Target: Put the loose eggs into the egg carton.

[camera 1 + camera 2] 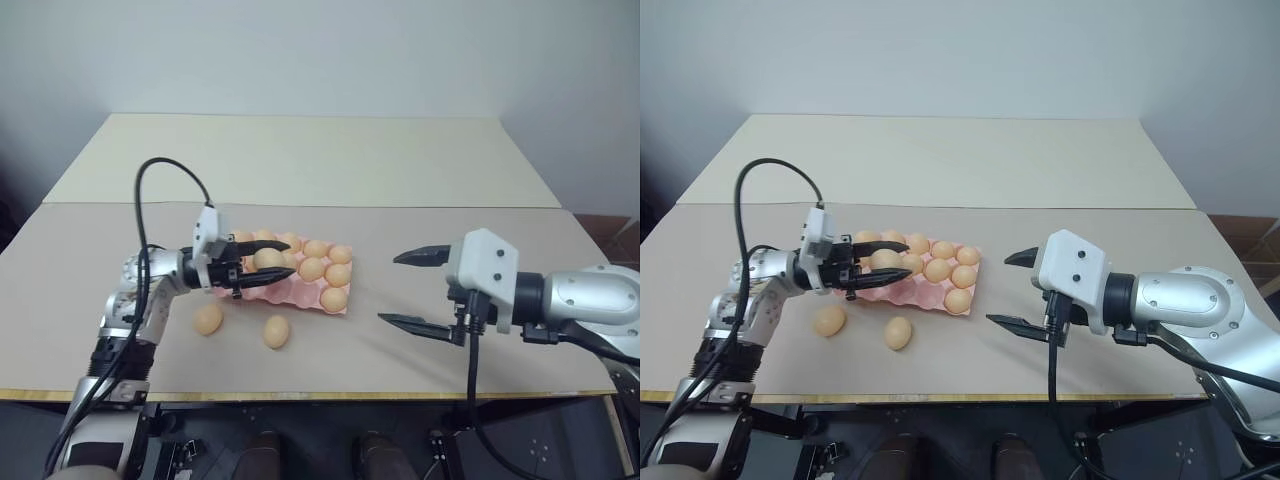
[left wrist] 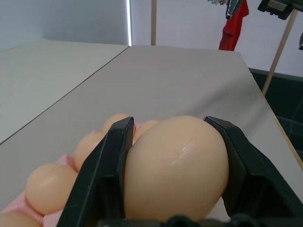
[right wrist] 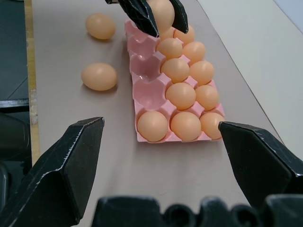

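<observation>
Closest to you, near the front edge of the table [image 1: 420,180], two loose eggs lie on the bare top. One egg [image 1: 208,318] is just in front of the left end of the egg carton [image 3: 176,138]. The other egg [image 1: 277,331] lies a little to its right, near the carton's front side. They do not touch each other.

Your right gripper [image 1: 418,289] hangs in the air over the table, to the right of the carton and well apart from it. Its two black fingers stand wide apart and hold nothing.

Next comes the pink carton, lying flat on the table. The two rows farther from you look full of eggs. The front row has one egg at its right end, and four cups beside it show bare pink.

Your left gripper [image 1: 278,259] is over the left part of the carton, pointing to the right. Its fingers [image 2: 102,175] are clamped on a held egg [image 2: 175,168], one finger on each side.
</observation>
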### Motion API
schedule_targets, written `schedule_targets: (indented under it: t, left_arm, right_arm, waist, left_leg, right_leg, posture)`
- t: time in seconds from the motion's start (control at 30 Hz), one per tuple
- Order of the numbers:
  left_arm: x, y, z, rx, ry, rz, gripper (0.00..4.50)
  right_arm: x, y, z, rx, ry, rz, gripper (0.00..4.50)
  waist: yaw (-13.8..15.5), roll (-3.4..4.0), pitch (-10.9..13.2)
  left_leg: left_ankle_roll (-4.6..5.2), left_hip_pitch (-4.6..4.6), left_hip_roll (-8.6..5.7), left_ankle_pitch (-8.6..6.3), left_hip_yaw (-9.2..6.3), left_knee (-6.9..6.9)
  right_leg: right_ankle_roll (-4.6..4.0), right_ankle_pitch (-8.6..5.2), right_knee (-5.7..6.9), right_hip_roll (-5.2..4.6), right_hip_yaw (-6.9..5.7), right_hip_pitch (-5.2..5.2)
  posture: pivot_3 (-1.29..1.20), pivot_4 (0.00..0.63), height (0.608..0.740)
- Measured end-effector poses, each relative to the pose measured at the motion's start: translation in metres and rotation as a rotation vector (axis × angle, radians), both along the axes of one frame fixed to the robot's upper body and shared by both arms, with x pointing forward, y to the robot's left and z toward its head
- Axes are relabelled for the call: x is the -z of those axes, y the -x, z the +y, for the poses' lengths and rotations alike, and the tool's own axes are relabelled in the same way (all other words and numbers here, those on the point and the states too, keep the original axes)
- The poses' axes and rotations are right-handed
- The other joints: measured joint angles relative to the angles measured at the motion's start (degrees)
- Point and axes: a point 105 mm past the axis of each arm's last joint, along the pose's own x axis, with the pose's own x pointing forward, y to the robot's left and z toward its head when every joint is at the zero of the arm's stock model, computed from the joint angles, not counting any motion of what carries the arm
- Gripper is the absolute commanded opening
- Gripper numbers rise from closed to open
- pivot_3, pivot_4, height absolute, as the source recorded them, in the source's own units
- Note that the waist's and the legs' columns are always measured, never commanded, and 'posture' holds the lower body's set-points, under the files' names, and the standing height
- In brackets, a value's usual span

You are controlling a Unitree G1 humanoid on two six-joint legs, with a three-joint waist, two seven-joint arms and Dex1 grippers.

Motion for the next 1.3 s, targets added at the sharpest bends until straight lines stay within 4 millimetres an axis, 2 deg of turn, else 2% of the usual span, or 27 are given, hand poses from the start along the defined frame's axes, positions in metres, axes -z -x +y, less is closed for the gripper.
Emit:
schedule_targets:
  t: [0.2, 0.3, 0.33, 0.53, 0.77, 0.93, 1.07, 1.17, 1.3]
  left_arm:
    - [0.022, -0.001, -0.018, 0.041, -0.029, 0.018, 2.12]
    - [0.024, -0.004, -0.023, 0.044, -0.01, 0.021, 2.12]
    - [0.024, -0.005, -0.024, 0.044, -0.007, 0.02, 2.83]
    - [0.025, -0.009, -0.031, 0.036, 0.005, -0.025, 4.49]
    - [0.015, -0.011, -0.027, 0.012, 0.038, -0.049, 4.49]
    - [-0.006, -0.01, 0.004, -0.057, -0.001, -0.121, 4.49]
    - [-0.004, -0.002, 0.034, -0.127, -0.063, -0.119, 4.49]
    - [-0.001, 0.004, 0.043, -0.149, -0.08, -0.104, 4.49]
    - [-0.008, 0.014, 0.052, -0.155, -0.118, -0.123, 4.49]
  right_arm:
    - [-0.001, -0.002, -0.001, 0.023, -0.006, -0.015, 4.5]
    - [-0.002, -0.003, -0.001, 0.029, -0.008, -0.019, 4.5]
    - [-0.002, -0.003, -0.001, 0.03, -0.008, -0.02, 4.5]
    - [-0.002, -0.004, -0.002, 0.038, -0.005, -0.025, 4.5]
    - [-0.002, -0.005, -0.003, 0.04, -0.003, -0.024, 4.5]
    - [-0.002, -0.005, -0.003, 0.039, -0.003, -0.022, 4.5]
    - [0.0, -0.006, -0.002, 0.039, -0.001, -0.017, 4.5]
    - [0.0, -0.006, -0.002, 0.037, 0.0, -0.018, 4.5]
    - [0.001, -0.007, -0.002, 0.035, -0.001, -0.019, 4.5]
  waist:
    - [0.06, 0.0, 0.0]
    - [0.07, 0.0, 0.0]
    - [0.08, 0.0, 0.0]
    - [0.06, 0.0, 0.0]
    - [0.06, 0.0, 0.0]
    - [-0.44, 0.0, 0.0]
    - [-0.48, 0.01, 0.0]
    - [-0.18, 0.0, 0.0]
    - [-0.06, 0.0, 0.0]
  left_leg:
    - [0.0, 0.0, -0.01, 0.0, -0.02, 0.02]
    - [0.0, -0.03, -0.01, 0.0, -0.04, 0.02]
    - [0.0, -0.03, -0.01, 0.0, -0.04, 0.02]
    - [0.0, -0.02, -0.01, 0.0, -0.06, 0.03]
    - [0.0, -0.03, -0.01, 0.0, -0.08, 0.04]
    - [0.0, -0.01, 0.03, 0.0, -0.15, 0.04]
    - [0.0, 0.01, 0.03, 0.0, -0.22, 0.03]
    - [0.0, 0.0, 0.01, 0.0, -0.21, 0.04]
    - [0.0, -0.02, 0.02, 0.0, -0.2, 0.04]
  right_leg:
    - [0.01, 0.01, 0.0, 0.0, -0.01, 0.02]
    - [0.01, 0.0, 0.0, 0.0, -0.02, 0.01]
    - [0.01, 0.0, 0.0, 0.0, -0.02, 0.01]
    - [0.01, 0.01, 0.0, 0.0, -0.02, 0.02]
    - [0.02, 0.01, 0.0, 0.0, -0.03, 0.02]
    - [0.02, 0.01, 0.01, 0.02, -0.03, 0.01]
    - [0.02, 0.01, 0.02, 0.0, -0.03, 0.02]
    - [0.02, 0.01, 0.0, -0.02, -0.08, 0.05]
    - [0.02, 0.01, -0.03, -0.02, -0.06, 0.03]
  posture:
    - [0.0, 0.15, 0.74]
    - [0.0, 0.15, 0.74]
    - [0.0, 0.15, 0.74]
    - [0.0, 0.15, 0.74]
    - [0.0, 0.15, 0.74]
    - [0.0, 0.15, 0.74]
    - [0.0, 0.15, 0.74]
    - [0.0, 0.15, 0.74]
    - [0.0, 0.15, 0.74]
